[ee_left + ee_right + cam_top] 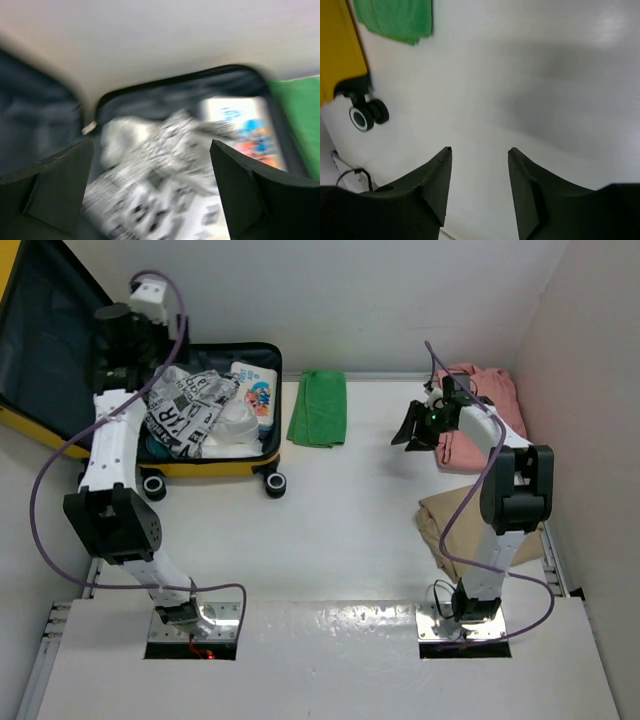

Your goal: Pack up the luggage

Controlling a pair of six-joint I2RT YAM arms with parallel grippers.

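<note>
Top external: lettered cloth (pixel 185 410) inside luggage (pixel 212 469)

We see a yellow hard-shell suitcase (pixel 220 468) with dark grey lining, a black-and-white letter-printed fabric garment (pixel 185 410), a green folded cloth (pixel 318 408), a pink folded garment (pixel 490 385), and a white surface (pixel 350 520).

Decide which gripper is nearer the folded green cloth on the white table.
Right. The right gripper hovers right of the folded green cloth; the left gripper is farther off, over the open yellow suitcase.

I see a glossy white tabletop (pixel 340 530) boxed in by plain off-white walls (pixel 400 290), softly and evenly lit.
</note>
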